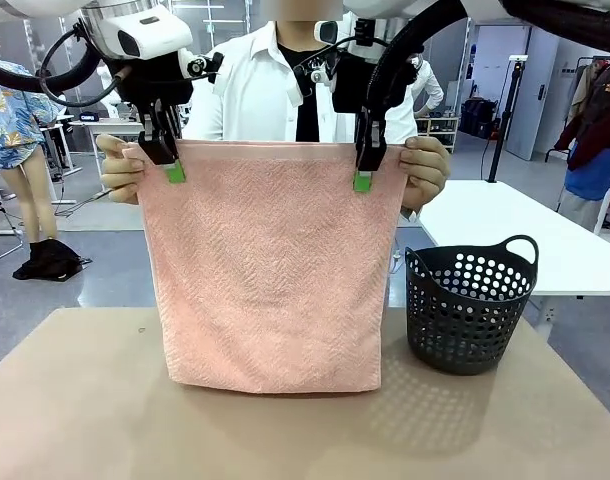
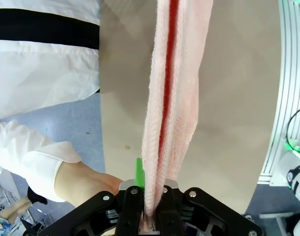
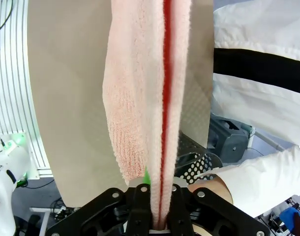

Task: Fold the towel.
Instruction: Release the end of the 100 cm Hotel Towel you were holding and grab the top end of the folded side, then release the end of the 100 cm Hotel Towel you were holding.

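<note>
Pink towel (image 1: 270, 265) under downturned tools (image 1: 173, 172) (image 1: 362, 181)

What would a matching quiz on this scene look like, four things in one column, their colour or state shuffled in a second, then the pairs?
1 towel
2 basket
3 right gripper
4 table

A dark, perforated, standing upright
B tan, flat surface
C pink, hanging from its top edge
D shut on the towel's top edge

Pairs: 1-C, 2-A, 3-D, 4-B
</note>
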Robot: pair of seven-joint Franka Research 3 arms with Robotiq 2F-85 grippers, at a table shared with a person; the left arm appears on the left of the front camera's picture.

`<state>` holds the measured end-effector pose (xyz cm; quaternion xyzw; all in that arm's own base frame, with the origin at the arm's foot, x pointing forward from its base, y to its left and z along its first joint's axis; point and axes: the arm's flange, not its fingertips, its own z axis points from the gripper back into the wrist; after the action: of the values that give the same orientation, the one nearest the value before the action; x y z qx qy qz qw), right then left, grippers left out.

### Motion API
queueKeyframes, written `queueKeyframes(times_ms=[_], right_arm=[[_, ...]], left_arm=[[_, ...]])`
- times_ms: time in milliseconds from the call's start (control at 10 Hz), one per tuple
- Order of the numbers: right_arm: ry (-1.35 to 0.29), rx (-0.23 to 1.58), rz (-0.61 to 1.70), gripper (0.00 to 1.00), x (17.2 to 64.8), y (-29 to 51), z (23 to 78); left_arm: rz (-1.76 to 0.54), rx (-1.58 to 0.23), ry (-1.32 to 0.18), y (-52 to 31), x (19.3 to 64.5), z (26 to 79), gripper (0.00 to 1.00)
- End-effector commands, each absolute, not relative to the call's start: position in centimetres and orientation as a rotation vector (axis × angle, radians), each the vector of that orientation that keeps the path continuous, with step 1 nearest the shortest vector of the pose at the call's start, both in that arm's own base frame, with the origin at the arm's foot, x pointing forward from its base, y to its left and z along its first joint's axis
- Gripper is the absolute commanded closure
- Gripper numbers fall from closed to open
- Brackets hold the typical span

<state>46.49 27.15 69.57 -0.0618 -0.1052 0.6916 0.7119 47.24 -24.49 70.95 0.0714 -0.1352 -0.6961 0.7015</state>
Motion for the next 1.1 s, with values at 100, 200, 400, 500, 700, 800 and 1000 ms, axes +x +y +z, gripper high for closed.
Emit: queueKeyframes(times_ms=[100,200,400,500,700,800,1000], right_arm=[[-0.235,-0.145,1.547,1.00,46.07,27.05,69.39],[-0.257,-0.131,1.528,1.00,46.02,26.82,69.33],[-0.234,-0.137,1.535,1.00,46.43,27.22,69.59],[-0.234,-0.137,1.535,1.00,46.43,27.22,69.59],[-0.234,-0.137,1.535,1.00,46.43,27.22,69.59],[-0.234,-0.137,1.535,1.00,46.43,27.22,69.59],[-0.234,-0.137,1.535,1.00,46.43,27.22,69.59]], left_arm=[[-1.531,0.176,-0.299,-23.95,46.73,71.27,1.00],[-1.532,0.170,-0.315,-23.52,46.51,70.98,1.00],[-1.548,0.160,-0.302,-24.40,47.19,71.06,1.00],[-1.548,0.160,-0.302,-24.40,47.19,71.06,1.00],[-1.548,0.160,-0.302,-24.40,47.19,71.06,1.00],[-1.548,0.160,-0.302,-24.40,47.19,71.06,1.00],[-1.548,0.160,-0.302,-24.40,47.19,71.06,1.00]])
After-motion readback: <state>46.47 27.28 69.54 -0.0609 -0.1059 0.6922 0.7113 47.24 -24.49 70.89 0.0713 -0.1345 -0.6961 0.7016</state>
